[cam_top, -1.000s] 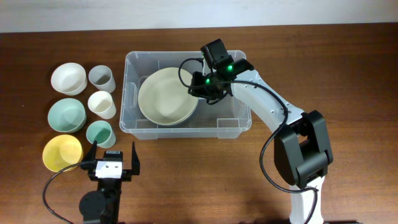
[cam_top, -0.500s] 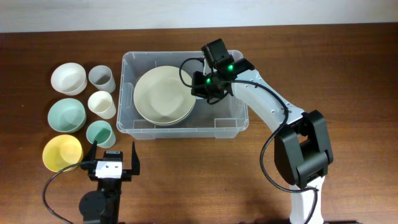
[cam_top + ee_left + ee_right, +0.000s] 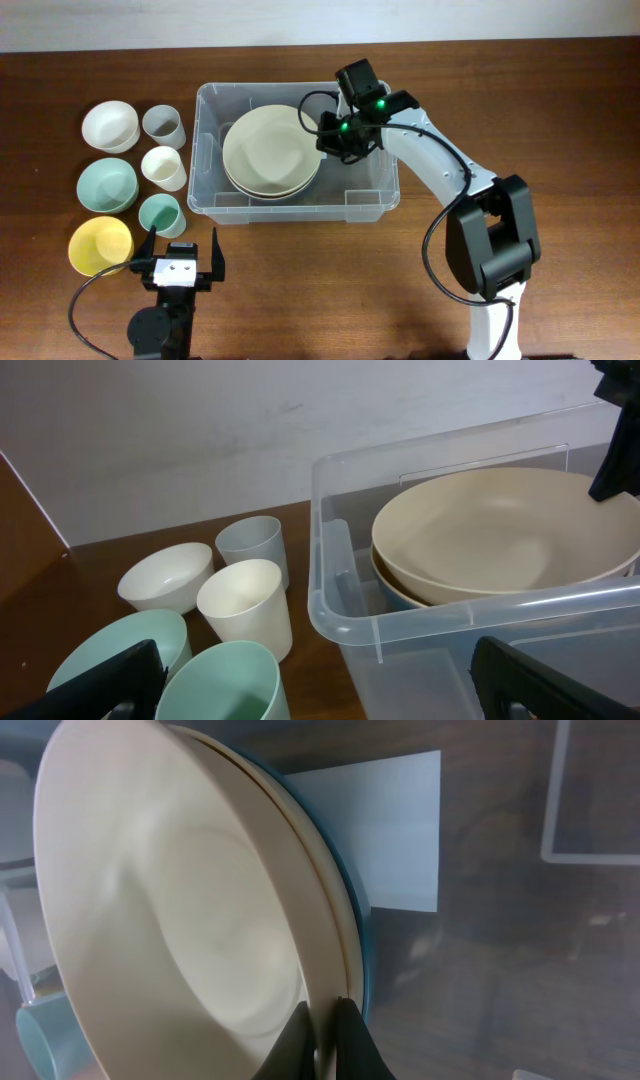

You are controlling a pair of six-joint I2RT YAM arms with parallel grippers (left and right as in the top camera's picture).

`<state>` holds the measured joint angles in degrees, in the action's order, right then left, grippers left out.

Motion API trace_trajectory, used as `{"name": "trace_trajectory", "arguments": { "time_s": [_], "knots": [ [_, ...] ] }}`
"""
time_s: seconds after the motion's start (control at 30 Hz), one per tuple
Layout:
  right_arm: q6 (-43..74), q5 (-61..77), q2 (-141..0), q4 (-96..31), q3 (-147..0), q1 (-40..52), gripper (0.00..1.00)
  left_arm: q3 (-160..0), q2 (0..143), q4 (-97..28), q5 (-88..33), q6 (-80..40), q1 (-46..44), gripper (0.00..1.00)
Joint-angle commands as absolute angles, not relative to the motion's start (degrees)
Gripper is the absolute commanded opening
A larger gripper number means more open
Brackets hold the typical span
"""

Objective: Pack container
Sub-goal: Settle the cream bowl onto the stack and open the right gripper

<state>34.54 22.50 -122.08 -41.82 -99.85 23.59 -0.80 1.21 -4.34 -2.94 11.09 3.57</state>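
The container (image 3: 300, 212) is a clear plastic bin in the middle of the table. It also shows in the left wrist view (image 3: 330, 622), and its white label (image 3: 390, 830) shows under the right wrist. Inside it a large cream bowl (image 3: 270, 150) (image 3: 500, 520) (image 3: 170, 920) rests nested on a second bowl with a blue rim (image 3: 362, 950). My right gripper (image 3: 327, 137) (image 3: 322, 1020) reaches into the bin, shut on the cream bowl's right rim. My left gripper (image 3: 182, 248) (image 3: 320, 695) stands open near the front left corner of the bin, holding nothing.
Left of the bin stand a white bowl (image 3: 110, 126), a grey cup (image 3: 162, 124), a cream cup (image 3: 164, 167), a mint bowl (image 3: 107, 185), a mint cup (image 3: 160, 214) and a yellow bowl (image 3: 100, 245). The mint cup lies just ahead of my left fingers.
My right jaws have closed onto the cream bowl's rim. The bowl and gripper have shifted slightly right inside the bin. The left arm has not moved.
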Motion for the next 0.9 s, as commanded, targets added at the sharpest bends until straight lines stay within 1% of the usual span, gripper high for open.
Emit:
{"name": "trace_trajectory", "arguments": {
  "time_s": [0.0,0.33,0.47,0.5,0.53,0.67,0.7,0.87],
  "knots": [
    [34.98,24.21,-122.23,-41.76,-99.92,23.05,0.04,-0.51,0.67,-4.56,-2.74,10.57,3.81,1.00],
    [34.79,26.44,-122.23,-41.80,-99.92,23.07,0.04,-0.54,0.67,-4.58,-2.74,10.57,3.81,1.00],
    [34.81,26.59,-122.23,-42.19,-99.92,23.07,0.05,-0.51,0.67,-4.56,-2.74,10.57,3.81,1.00],
    [34.79,26.59,-122.23,-42.39,-99.92,23.07,0.06,-0.51,0.67,-4.58,-2.74,10.57,3.81,1.00],
    [34.79,26.55,-122.23,-42.63,-99.92,23.05,0.10,-0.51,0.67,-4.58,-2.74,10.57,3.81,1.00],
    [34.79,26.41,-122.23,-42.61,-99.92,23.05,0.31,-0.51,0.67,-4.58,-2.74,10.57,3.81,1.00],
    [34.79,26.33,-122.23,-42.57,-99.92,23.05,0.33,-0.51,0.67,-4.58,-2.74,10.57,3.81,1.00],
    [34.13,25.30,-122.23,-41.89,-99.92,22.72,0.35,-0.51,0.67,-4.58,-2.74,10.57,3.81,1.00]
  ]
}}
